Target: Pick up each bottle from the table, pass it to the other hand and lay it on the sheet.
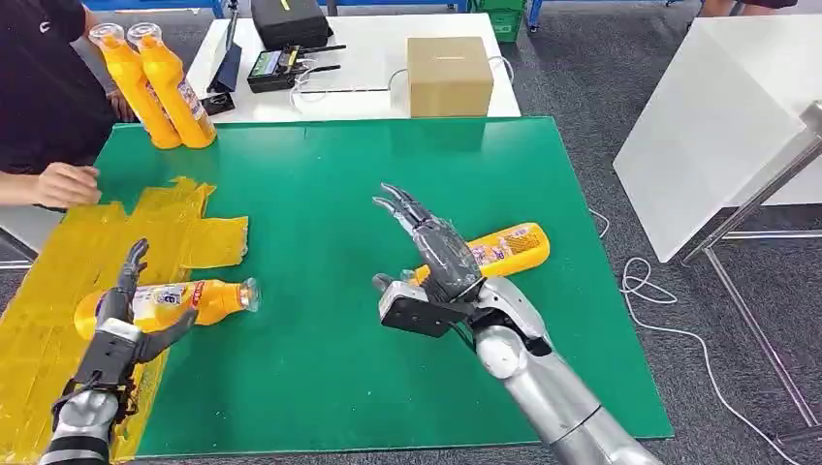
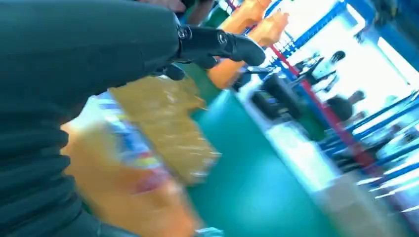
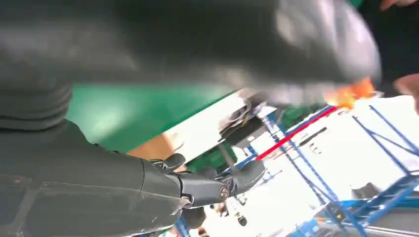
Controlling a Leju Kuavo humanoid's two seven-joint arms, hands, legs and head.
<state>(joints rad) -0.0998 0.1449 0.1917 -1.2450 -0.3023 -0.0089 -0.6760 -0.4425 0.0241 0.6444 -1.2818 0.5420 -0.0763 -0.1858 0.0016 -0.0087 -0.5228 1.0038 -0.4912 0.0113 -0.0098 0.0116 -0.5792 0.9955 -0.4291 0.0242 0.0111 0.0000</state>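
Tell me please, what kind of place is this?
Probably a robot test lab or workshop. A green mat covers the worktable, electronic devices with cables sit on a white table behind it, and blue metal racks stand around.

**Beyond the green mat**

A cardboard box (image 1: 449, 76) stands on the white tabletop (image 1: 368, 102) near its right edge. A black case (image 1: 289, 20) and a handheld controller (image 1: 279, 69) lie at its middle. A person's hand (image 1: 66, 184) rests at the left.

Head view looks down from above on the green desk (image 1: 388, 174); both wrist views sit close, tilted, sharing it.
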